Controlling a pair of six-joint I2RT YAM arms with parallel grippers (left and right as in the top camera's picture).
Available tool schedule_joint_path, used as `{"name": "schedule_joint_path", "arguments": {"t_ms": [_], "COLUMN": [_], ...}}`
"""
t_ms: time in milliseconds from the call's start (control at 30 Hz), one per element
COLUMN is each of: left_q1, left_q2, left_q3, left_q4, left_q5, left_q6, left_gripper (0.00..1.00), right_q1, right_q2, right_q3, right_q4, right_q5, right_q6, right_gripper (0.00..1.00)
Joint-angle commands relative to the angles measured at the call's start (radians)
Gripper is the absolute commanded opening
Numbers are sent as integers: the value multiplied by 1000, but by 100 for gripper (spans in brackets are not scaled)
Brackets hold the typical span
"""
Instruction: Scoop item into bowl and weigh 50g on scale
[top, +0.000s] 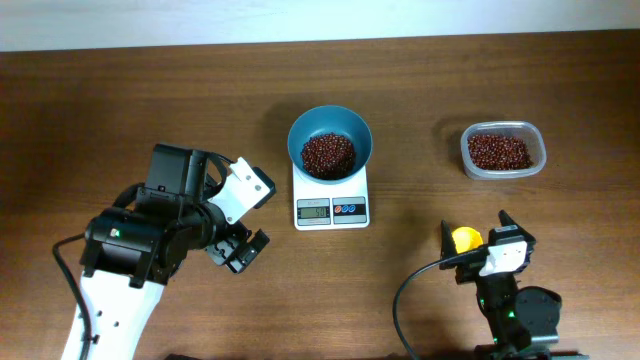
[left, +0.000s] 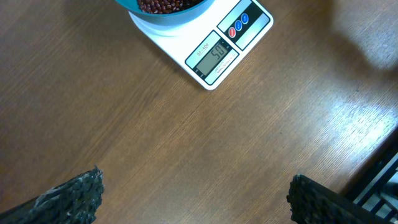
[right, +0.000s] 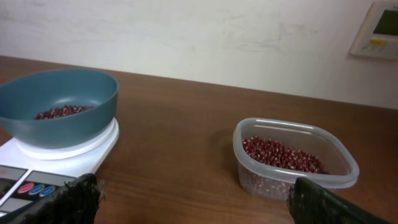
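While the left end effector (left: 196, 190) hangs over bare desk (left: 155, 137), jaws spread wide and gripping nothing, we note the teal bowl (top: 297, 140) seated on the white scale (top: 331, 196) at centre, with a heap of red-brown beans (top: 328, 154) inside it. Further right, the right end effector (right: 193, 196) stands equally wide open, with nothing between its fingertips. A clear tub (top: 465, 150) of more beans lies beyond it.
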Motion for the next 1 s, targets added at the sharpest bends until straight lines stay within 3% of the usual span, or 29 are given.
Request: {"name": "schedule_joint_path", "arguments": {"t_ms": [0, 967], "left_q1": [6, 6], "left_q2": [1, 1], "left_q3": [15, 15], "left_q4": [1, 1], "left_q5": [0, 0], "left_q6": [19, 19], "left_gripper": [99, 99], "right_q1": [8, 7], "right_q2": [-13, -12], "right_q3": [-39, -52], "right_q4": [49, 76], "right_q5": [18, 30], "right_q6": [-9, -9], "right_gripper": [99, 99]}}
